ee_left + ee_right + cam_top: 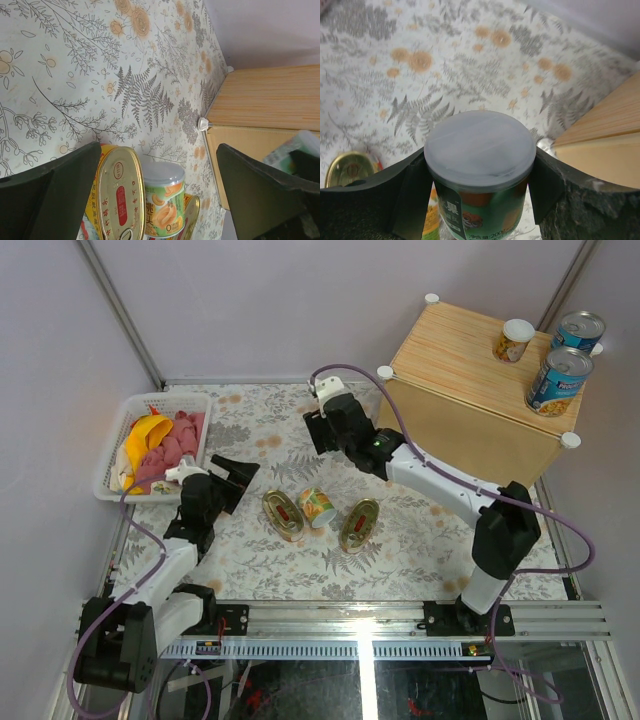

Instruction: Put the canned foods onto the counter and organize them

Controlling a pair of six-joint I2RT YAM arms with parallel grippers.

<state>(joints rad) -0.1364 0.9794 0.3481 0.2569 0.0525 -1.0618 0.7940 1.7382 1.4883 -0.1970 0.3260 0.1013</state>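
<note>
On the counter (455,365), a large wooden box at the back right, stand a small can (515,340) and two blue-labelled cans (578,332) (558,380). On the floral table lie two oval gold tins (283,514) (358,525) with a small peach-labelled can (317,507) on its side between them. My right gripper (320,428) hovers left of the counter, shut on a small green-labelled can with a pale lid (480,150). My left gripper (235,480) is open just left of the tins, facing the near oval tin (120,200) and the peach can (164,200).
A white plastic basket (118,435) with yellow and pink items sits at the back left. The counter's front corner with a white cap (203,123) shows in the left wrist view. Purple walls close in the table at the back and sides.
</note>
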